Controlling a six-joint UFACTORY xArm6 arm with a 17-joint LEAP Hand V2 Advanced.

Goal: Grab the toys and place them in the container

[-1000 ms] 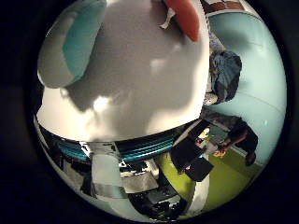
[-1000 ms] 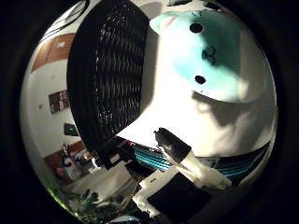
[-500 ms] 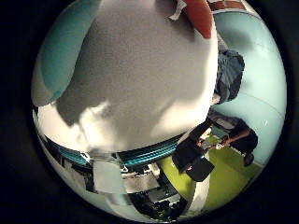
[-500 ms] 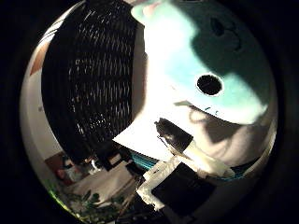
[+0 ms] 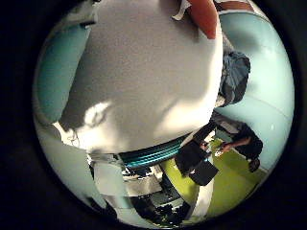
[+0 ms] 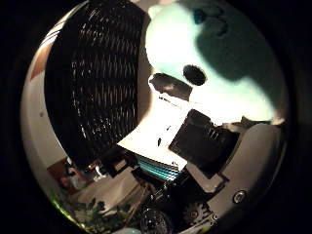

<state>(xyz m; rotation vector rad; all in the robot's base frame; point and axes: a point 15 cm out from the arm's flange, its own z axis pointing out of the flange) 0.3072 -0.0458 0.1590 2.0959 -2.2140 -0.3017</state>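
Observation:
A white tabletop fills much of the right little finger side palm view, with a teal plush toy at its left edge and an orange toy at the top right. In the right thumb side palm view the plush's teal face with black eyes lies right beside a black mesh container. My hand is curled onto the plush, with black and white fingers pressed against its face. More fingers show under the plush's belly.
A yellow-green mat with dark objects lies beyond the tabletop, next to a pale blue surface. A cluttered room shows past the container's wall.
The fingers have closed further onto the plush's face in the thumb side view. The plush sits closer to the palm and has turned a little. The mesh container stays beside it.

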